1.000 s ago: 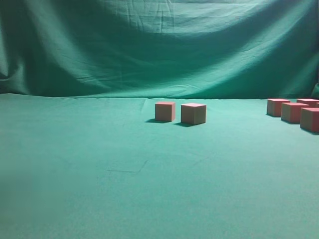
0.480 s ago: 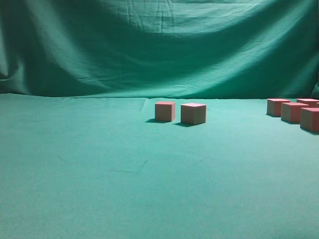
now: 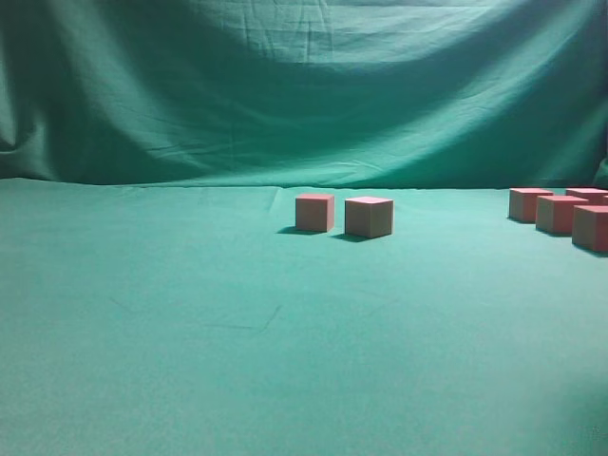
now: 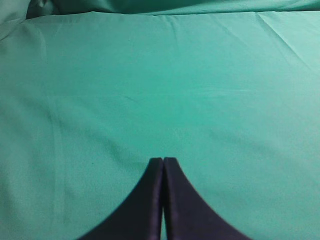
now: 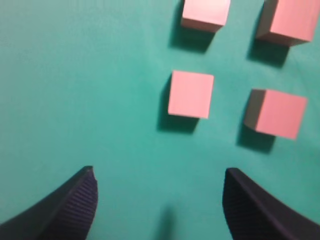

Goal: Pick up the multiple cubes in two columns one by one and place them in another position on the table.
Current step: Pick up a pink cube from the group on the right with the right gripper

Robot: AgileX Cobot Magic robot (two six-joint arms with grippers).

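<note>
Exterior view: two cubes (image 3: 314, 213) (image 3: 369, 217) mid-table (image 3: 190, 332), just beside each other with a narrow gap, left one slightly farther back; wide bare teal cloth to their left, in front, and between them and the right-hand group. At the right edge, five more cubes bunched close: one (image 3: 528, 204) farthest left, one (image 3: 560, 215) nearer, one (image 3: 591, 228) cut by the frame edge, one (image 3: 588, 194) at the back, only its top showing, one just a sliver at the frame edge. Wrinkled curtain (image 3: 304, 85) rising behind the table's far edge. No arm or gripper seen from here. Left wrist view: left gripper (image 4: 163, 161) with dark fingers pressed together, only a hairline seam between the tips, nothing held, above bare cloth (image 4: 160, 90); no cube in sight, open surface running to the far edge where the backdrop folds begin. Right wrist view: right gripper (image 5: 159, 185) spread wide, ribbed fingers (image 5: 80, 200) at the lower corners, nothing between them but cloth (image 5: 75, 75). Ahead of it, four cubes in two columns: near left (image 5: 190, 94), near right (image 5: 276, 113), far left (image 5: 205, 14) and far right (image 5: 292, 21), both far ones cropped by the top edge. Clear gaps between all four, none touching. Near left cube roughly in line with the open jaws, apart from both fingers. Left of the columns, bare cloth.
</note>
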